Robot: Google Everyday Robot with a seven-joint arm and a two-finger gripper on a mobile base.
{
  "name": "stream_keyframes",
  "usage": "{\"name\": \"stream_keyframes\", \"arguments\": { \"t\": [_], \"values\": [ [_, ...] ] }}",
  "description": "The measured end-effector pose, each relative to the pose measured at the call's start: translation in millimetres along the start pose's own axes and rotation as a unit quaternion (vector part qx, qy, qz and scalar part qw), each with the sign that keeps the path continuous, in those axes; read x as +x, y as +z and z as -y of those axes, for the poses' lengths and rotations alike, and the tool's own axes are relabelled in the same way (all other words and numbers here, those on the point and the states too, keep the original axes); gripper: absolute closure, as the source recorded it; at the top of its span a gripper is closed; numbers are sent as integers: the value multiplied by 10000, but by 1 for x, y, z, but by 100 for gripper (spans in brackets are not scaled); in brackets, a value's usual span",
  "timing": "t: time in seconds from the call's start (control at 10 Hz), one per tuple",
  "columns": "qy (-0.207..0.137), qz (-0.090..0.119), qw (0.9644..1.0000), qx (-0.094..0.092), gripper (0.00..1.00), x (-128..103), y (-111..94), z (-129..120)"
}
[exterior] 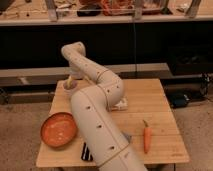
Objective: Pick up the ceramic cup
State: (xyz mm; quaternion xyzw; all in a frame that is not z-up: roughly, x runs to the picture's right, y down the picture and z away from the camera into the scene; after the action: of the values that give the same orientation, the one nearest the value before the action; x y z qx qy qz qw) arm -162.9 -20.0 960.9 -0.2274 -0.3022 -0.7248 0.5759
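The ceramic cup (68,87) is small and cream-white and stands near the far left corner of the wooden table (150,100). My cream arm reaches over the table from the near side and bends back down to the cup. My gripper (70,80) hangs directly over the cup's rim, at or just inside it. The arm's last link hides most of the gripper.
A wide orange bowl (59,129) sits at the near left of the table. A carrot (147,137) lies at the near right. A small white object (120,104) lies by the arm's elbow and a dark flat object (86,151) near the front edge. Dark shelving stands behind the table.
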Motion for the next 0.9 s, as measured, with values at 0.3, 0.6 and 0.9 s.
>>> {"name": "stream_keyframes", "arguments": {
  "t": [0.3,0.6,0.9],
  "values": [
    [-19,4,10000,-13,20,0,-1,-1],
    [-40,13,10000,-29,20,0,0,-2],
    [-61,22,10000,-48,20,-1,1,-2]
  ]
}}
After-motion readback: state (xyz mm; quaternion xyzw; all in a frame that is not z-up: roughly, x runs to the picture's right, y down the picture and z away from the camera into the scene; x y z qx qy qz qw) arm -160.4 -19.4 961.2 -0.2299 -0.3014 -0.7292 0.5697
